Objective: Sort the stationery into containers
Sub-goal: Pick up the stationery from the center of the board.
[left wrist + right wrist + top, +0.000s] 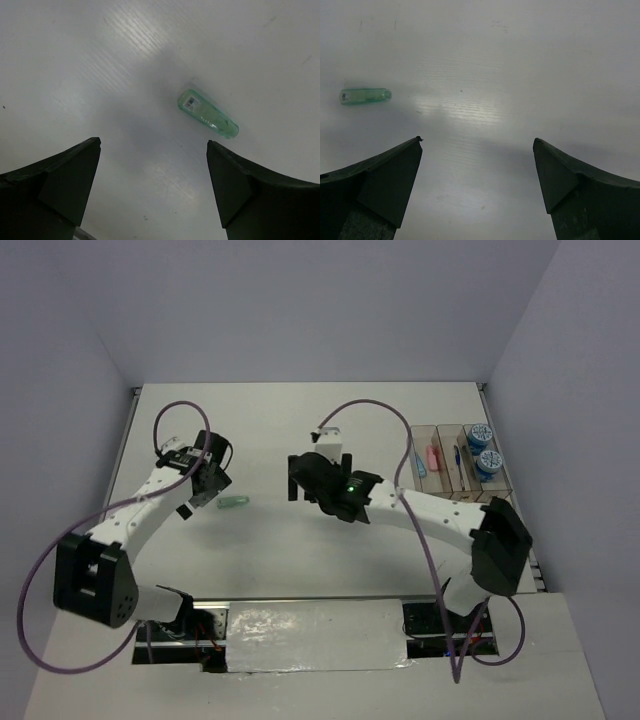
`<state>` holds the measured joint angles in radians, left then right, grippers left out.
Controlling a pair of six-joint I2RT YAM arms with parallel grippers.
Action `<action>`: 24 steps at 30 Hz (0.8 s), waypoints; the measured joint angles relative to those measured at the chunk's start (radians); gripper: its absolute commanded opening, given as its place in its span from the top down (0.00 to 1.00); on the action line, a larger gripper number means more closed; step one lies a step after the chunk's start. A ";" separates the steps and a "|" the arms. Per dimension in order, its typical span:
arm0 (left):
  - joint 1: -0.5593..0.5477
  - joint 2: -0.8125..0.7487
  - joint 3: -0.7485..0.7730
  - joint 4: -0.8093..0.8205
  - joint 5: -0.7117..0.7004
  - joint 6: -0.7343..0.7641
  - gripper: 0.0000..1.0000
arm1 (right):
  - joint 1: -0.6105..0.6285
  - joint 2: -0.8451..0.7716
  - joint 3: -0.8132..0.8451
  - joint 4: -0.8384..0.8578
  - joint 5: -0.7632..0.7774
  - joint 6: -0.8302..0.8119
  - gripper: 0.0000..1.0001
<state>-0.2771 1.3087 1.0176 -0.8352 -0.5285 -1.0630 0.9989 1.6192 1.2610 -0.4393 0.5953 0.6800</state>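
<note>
Top external: you're hovering the left gripper [203, 496], jaws apart, just left of the green piece [233, 502] lying on the table [300, 420]; the right gripper [292, 480] is hanging mid-table, likewise apart. Next, likely, you're straddling and clamping that piece for the bins [425, 429].

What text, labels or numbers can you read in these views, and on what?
No text is legible in any view.
White sticker on the green oblong piece: dark print, too blurred to read.
Blue-and-white rolls: only the pattern shows, too small to tell whether there is any lettering.
</note>
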 measured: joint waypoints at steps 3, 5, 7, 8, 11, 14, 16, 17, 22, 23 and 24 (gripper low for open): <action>0.002 0.127 0.042 -0.028 -0.023 -0.155 0.02 | 0.000 -0.135 -0.108 0.004 0.021 0.004 0.00; 0.005 0.198 0.077 -0.039 -0.031 -0.231 0.02 | 0.001 -0.214 -0.179 0.011 0.024 0.003 0.00; 0.006 0.260 0.118 -0.048 -0.036 -0.290 0.01 | 0.001 -0.278 -0.245 0.020 0.022 0.003 0.00; 0.007 0.288 0.137 -0.049 -0.039 -0.315 0.01 | 0.002 -0.302 -0.272 0.024 0.020 0.002 0.00; 0.012 0.369 0.185 -0.053 -0.042 -0.384 0.01 | 0.003 -0.344 -0.330 0.034 0.014 -0.004 0.00; 0.014 0.431 0.200 -0.051 -0.034 -0.417 0.03 | 0.003 -0.356 -0.358 0.036 0.008 -0.014 0.00; 0.014 0.464 0.200 -0.048 -0.020 -0.437 0.03 | 0.003 -0.357 -0.369 0.039 0.003 -0.020 0.00; 0.014 0.479 0.200 -0.045 -0.009 -0.438 0.04 | 0.003 -0.357 -0.375 0.041 0.000 -0.024 0.00; 0.014 0.489 0.153 0.019 0.041 -0.444 0.11 | 0.003 -0.360 -0.393 0.048 -0.007 -0.036 0.00; 0.014 0.489 0.141 0.031 0.048 -0.449 0.19 | 0.003 -0.360 -0.394 0.053 -0.008 -0.039 0.00; 0.013 0.489 0.128 0.041 0.054 -0.460 0.21 | 0.003 -0.360 -0.394 0.060 -0.010 -0.042 0.00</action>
<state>-0.2642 1.7981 1.1454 -0.7940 -0.4744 -1.5234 1.0016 1.2587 0.8673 -0.3798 0.5858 0.6376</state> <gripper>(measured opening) 0.855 0.994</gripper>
